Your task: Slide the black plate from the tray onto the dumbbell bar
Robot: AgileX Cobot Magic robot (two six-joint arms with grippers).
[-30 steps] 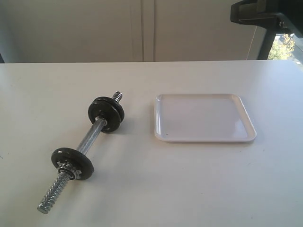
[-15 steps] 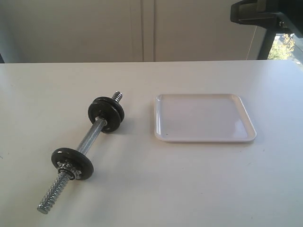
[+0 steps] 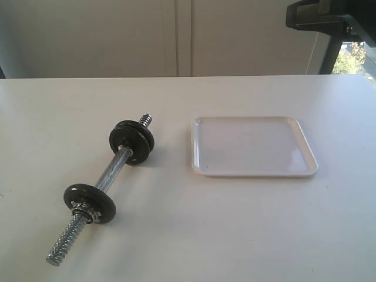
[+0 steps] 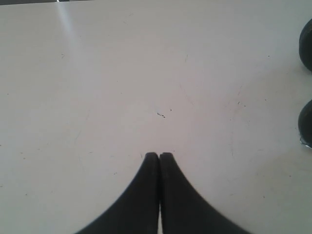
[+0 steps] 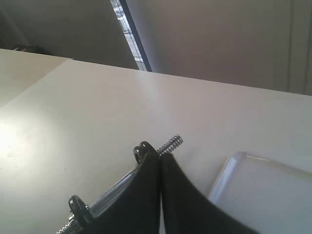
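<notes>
Where dumbbell bar (image 3: 111, 170) lies, tray (image 3: 249, 147) near

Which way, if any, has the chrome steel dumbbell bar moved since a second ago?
No: the dumbbell bar keeps its place left of the glossy white tray.

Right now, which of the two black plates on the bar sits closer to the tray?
The far plate, by the short threaded stub, just left of the tray. The near plate sits by the long threaded end.

A plain indoor test room is suggested by the bare white table (image 3: 235, 235), pale wall panels (image 3: 88, 35) and the window (image 3: 354, 57) at upper right.
</notes>
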